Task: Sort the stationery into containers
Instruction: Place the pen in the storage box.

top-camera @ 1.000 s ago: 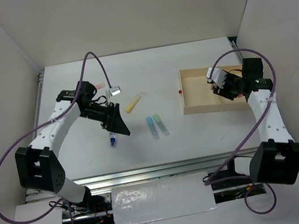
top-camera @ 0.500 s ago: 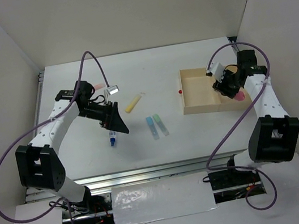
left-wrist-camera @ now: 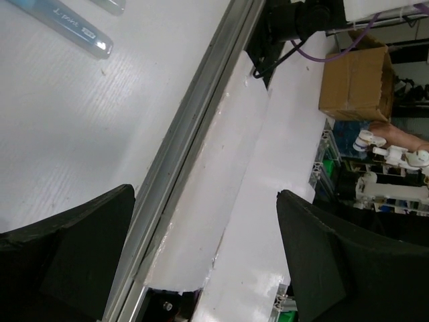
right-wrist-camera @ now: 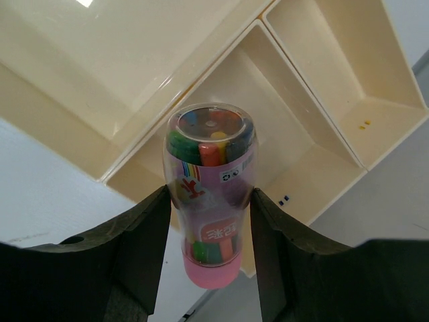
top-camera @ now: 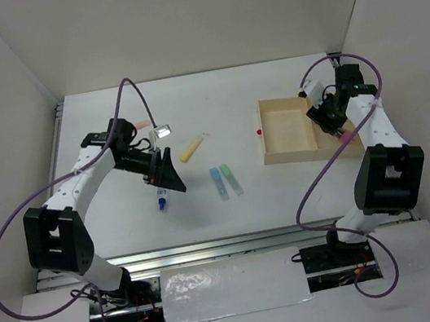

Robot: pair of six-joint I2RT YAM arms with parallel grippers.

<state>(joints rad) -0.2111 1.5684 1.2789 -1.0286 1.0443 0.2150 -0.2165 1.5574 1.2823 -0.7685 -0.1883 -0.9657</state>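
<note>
Crayons fill a pink-based clear tube (right-wrist-camera: 208,154), pinched in the right gripper (right-wrist-camera: 209,201) over a smaller compartment of the plastic tray (top-camera: 263,136) at the right, likely for dropping there. Across the table, the left gripper (left-wrist-camera: 204,196) hangs spread wide and empty above the blue-and-white stick (top-camera: 162,202), presumably to grab it.

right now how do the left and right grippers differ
The left gripper is open with nothing between its fingers; the right gripper is shut on a clear pink tube of coloured sticks. The left gripper hangs over the table near the blue-and-white stick; the right gripper is at the plastic tray, with the tube in front of one of its smaller compartments. Both have black fingers.
</note>
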